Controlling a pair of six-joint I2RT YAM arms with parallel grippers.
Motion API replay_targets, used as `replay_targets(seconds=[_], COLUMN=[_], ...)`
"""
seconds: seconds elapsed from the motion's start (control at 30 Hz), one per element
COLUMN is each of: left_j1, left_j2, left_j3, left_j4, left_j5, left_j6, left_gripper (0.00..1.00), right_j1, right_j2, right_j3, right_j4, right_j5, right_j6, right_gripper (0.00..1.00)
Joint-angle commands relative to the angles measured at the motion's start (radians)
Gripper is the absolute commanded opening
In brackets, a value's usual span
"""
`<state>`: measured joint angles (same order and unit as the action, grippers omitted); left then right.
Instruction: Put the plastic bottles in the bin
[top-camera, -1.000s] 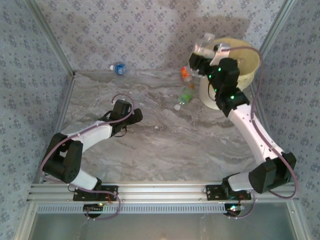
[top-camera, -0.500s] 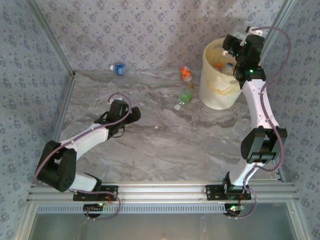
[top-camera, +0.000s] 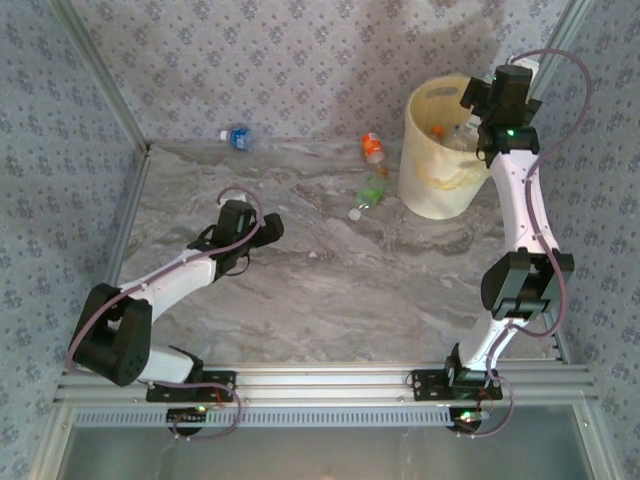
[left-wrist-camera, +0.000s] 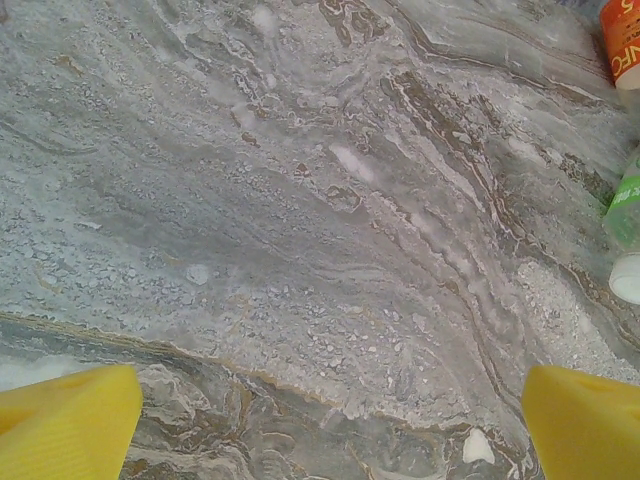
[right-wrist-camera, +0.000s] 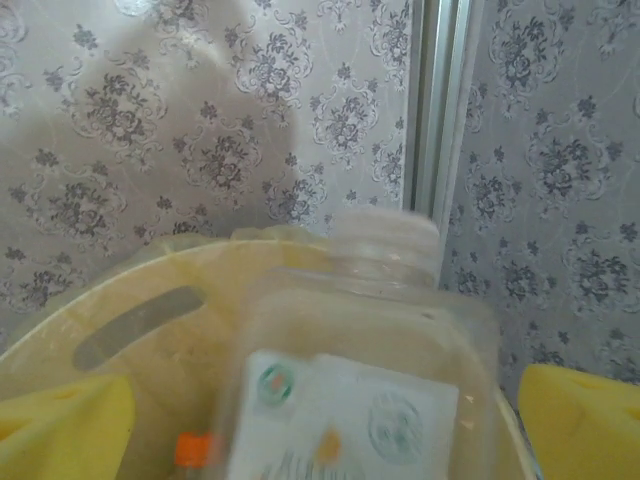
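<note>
Right hand (right-wrist-camera: 322, 420) is raised over the far right rim of the large pale cream-yellow round plastic bin (top-camera: 435, 190), its yellow fingers (right-wrist-camera: 585, 420) spread wide apart. Between them, in the right wrist view, sits a clear, capped plastic bottle with a white label (right-wrist-camera: 370, 330). It is blurred, its neck points up, and it stands clear of the left finger and just beside the right one, so the hand is open rather than clamped on it. Below the bottle are the bin's inner wall and one slot handle cut-out (right-wrist-camera: 135, 325), and a small orange piece (right-wrist-camera: 195, 448) lies down inside. From above, other clear bottles inside the bin (top-camera: 455, 135) are visible but too small to count.

Left hand (left-wrist-camera: 328, 425) hovers low over the grey marble-patterned surface (top-camera: 330, 290) left of centre, fingers wide open with nothing between them.

Three bottles lie on the surface outside the bin. The orange-labelled bottle (top-camera: 372, 148) is near the back edge, just left of the bin. The green-labelled bottle with a white cap (top-camera: 368, 193) lies a little nearer, also left of the bin. The blue-labelled bottle (top-camera: 237, 137) rests at the far edge, well apart to the left.
</note>
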<state>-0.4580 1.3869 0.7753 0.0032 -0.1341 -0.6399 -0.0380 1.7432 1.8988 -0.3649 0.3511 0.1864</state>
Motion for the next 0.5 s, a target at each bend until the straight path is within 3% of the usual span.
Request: replay_targets(seconds=[0.0,0.17,0.33,0.47], left_j1=[0.007,0.01,0.01,0.016], left_j2=[-0.046,-0.057,-0.066,-0.071], left_j3=[-0.017,-0.015,-0.02,-0.021], left_j4=[0.011,-0.004,-0.015,-0.025], left_j5=[-0.007,-0.028,-0.057,-0.088], left_j6=[0.016,0.024,0.018,0.008], left_gripper=[0.98,0.98,0.98,0.98], right_j1=[0.065,0.096,0.185,0.324], right_j2=[-0.096,-0.108,-0.189,-0.154], right_j3=[0.01,-0.006,-0.106,-0.113], right_j4=[-0.02,-0.023,0.019,-0.077], right_j5=[0.078,0.107,-0.193,-0.202], right_j6=[-0.071,-0.11,-0.144,-0.119], right_gripper=[1.0,1.0,1.0,1.0])
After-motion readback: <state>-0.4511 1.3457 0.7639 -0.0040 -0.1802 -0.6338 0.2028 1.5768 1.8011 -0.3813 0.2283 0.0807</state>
